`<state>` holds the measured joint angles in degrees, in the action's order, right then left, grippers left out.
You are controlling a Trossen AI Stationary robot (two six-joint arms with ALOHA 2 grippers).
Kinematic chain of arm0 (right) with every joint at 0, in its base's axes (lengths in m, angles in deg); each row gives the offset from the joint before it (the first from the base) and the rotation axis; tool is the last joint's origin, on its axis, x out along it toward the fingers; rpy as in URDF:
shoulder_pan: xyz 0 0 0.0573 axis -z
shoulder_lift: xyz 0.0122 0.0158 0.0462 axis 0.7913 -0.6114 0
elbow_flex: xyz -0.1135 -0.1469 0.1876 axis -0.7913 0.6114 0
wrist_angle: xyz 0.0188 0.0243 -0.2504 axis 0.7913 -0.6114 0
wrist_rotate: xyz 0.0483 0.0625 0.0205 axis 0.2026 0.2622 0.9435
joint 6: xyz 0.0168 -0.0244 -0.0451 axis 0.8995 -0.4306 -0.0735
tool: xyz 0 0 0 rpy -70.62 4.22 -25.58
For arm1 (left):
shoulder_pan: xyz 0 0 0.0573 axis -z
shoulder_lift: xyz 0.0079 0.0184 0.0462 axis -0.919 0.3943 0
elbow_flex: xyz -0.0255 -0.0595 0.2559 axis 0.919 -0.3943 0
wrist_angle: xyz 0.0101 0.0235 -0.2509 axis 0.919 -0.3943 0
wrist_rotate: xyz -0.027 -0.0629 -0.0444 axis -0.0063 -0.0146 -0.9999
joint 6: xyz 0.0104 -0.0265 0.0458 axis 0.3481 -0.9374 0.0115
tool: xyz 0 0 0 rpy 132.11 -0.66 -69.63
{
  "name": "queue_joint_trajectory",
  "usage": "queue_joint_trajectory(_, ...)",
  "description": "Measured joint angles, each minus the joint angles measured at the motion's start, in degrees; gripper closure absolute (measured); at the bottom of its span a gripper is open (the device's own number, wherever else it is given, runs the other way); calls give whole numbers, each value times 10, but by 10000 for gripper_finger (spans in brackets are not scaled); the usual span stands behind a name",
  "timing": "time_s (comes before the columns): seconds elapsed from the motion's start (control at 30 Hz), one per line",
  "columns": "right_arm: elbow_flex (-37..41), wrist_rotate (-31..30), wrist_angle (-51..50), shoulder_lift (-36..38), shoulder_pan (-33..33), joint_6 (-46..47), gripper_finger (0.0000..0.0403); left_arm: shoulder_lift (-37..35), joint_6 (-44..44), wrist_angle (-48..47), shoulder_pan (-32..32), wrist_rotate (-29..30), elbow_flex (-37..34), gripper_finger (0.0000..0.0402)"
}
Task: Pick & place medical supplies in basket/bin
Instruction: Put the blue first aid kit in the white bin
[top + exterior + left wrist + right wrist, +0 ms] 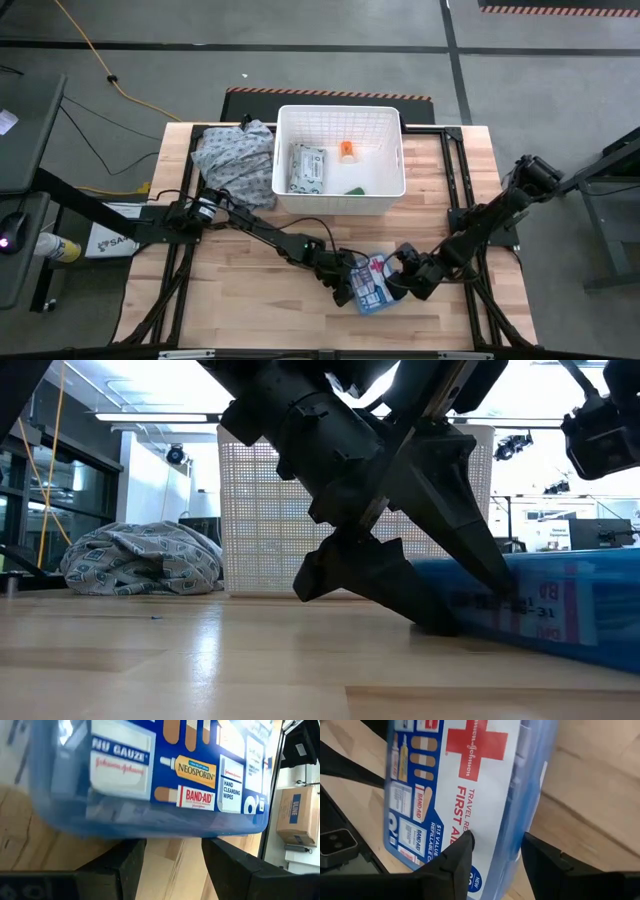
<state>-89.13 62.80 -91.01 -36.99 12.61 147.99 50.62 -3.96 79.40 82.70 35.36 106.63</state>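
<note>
both grippers meet at a blue plastic first-aid box low in the high view.
right gripper is at the box's edge with half-closed fingers, not yet gripping; left gripper stands open against its other side. white grid-walled plastic basket sits upper centre, well apart.

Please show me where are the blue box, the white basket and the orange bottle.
blue box (373, 284): high view, on its printed lid.
white basket (340, 205): high view, on its near wall.
orange bottle (346, 151): high view, on its orange body.
</note>
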Motion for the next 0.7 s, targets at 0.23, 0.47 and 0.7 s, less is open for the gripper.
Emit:
queue_joint_trajectory(0.23,0,-16,-6,11,0,-4,248,0,0,1,0,5,0,163)
queue_joint_trajectory(0.47,-1,-17,-4,12,0,-4,247,0,0,2,0,9,0,163)
queue_joint_trajectory(0.7,-2,-17,-5,13,0,-4,243,0,0,1,0,11,0,163)
